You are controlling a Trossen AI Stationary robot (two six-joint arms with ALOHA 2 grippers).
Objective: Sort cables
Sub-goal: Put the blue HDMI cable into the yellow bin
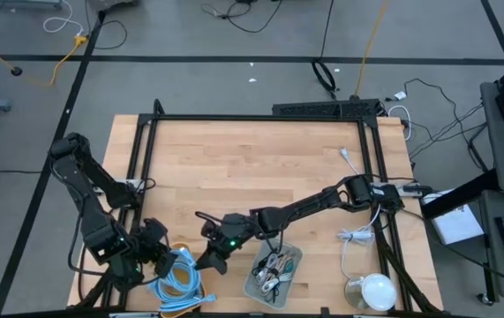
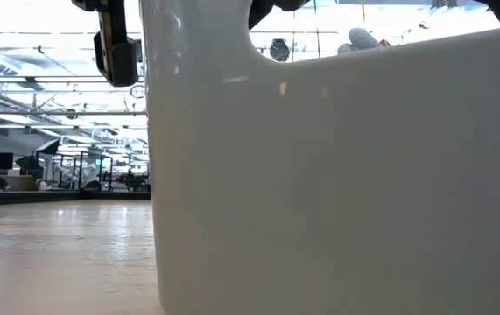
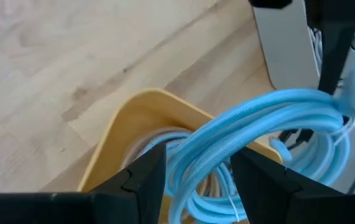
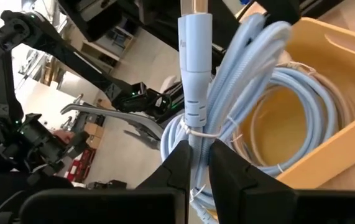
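Your right gripper (image 4: 193, 163) pinches one light-blue cable loop (image 4: 239, 56), with the left gripper part open around it, above the yellow bin (image 3: 118, 134), near-left.

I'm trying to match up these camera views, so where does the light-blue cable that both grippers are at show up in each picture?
High view: light-blue cable near the bottom left, over the yellow bin.
Low view: not visible; a white container fills the picture.
Left wrist view: arching between the left gripper's fingers.
Right wrist view: bundle pinched in the right gripper.
Shared landmark: the yellow bin.
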